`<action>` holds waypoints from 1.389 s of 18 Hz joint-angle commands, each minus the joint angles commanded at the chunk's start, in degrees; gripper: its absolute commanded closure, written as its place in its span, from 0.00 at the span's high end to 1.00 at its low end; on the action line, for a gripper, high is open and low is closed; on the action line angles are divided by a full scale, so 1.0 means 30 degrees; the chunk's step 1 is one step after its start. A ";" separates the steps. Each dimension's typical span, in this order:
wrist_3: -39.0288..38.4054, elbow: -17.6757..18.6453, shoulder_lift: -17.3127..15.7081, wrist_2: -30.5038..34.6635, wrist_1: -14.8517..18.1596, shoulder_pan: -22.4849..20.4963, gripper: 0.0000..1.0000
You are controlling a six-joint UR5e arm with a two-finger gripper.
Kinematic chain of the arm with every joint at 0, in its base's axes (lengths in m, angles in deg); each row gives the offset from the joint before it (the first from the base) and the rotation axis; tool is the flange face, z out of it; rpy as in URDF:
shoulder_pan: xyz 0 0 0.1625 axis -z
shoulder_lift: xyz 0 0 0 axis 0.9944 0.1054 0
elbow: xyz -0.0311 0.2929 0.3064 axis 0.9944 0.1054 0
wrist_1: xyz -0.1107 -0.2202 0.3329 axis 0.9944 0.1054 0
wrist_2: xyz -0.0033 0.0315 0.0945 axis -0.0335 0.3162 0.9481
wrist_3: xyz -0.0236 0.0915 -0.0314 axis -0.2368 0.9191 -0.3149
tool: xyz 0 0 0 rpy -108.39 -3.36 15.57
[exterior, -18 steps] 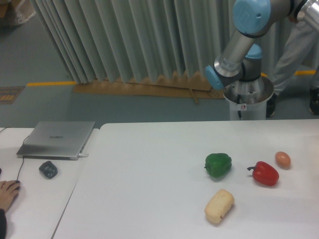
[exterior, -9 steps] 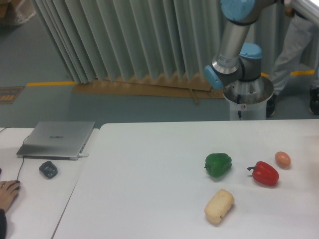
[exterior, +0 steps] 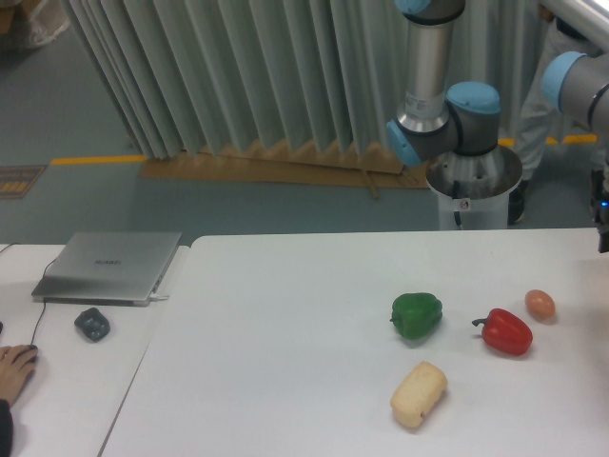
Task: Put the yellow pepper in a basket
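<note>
The yellow pepper is out of view, and no basket shows either. The arm (exterior: 425, 67) rises from its base (exterior: 473, 186) behind the table and bends out of frame at the top. Its blue-grey wrist (exterior: 580, 86) comes back in at the upper right. Below the wrist, a dark piece of the gripper (exterior: 602, 214) hangs at the right edge, above the table's far right side. The frame cuts off its fingers, so I cannot tell if it is open or shut, or whether it holds anything.
On the white table (exterior: 285, 314) lie a green pepper (exterior: 417, 315), a red pepper (exterior: 505, 331), an orange egg-like ball (exterior: 540, 304) and a pale beige bread-like lump (exterior: 419, 393). A laptop (exterior: 109, 266), a dark mouse (exterior: 92, 324) and a person's hand (exterior: 13, 368) are at the left.
The arm has swung its upper link upright. The wrist and a dark part of the gripper have come up into view at the right edge. The things on the table have not moved.
</note>
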 joint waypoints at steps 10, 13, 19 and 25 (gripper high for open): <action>-0.0117 -0.0234 0.0292 -0.0263 -0.0029 0.0380 1.00; -0.0058 -0.0498 0.0497 -0.0264 0.0000 0.0468 1.00; 0.0001 -0.0527 0.0644 -0.0322 0.0029 0.0527 1.00; -0.0058 -0.0499 0.0645 -0.0527 0.0029 0.0498 1.00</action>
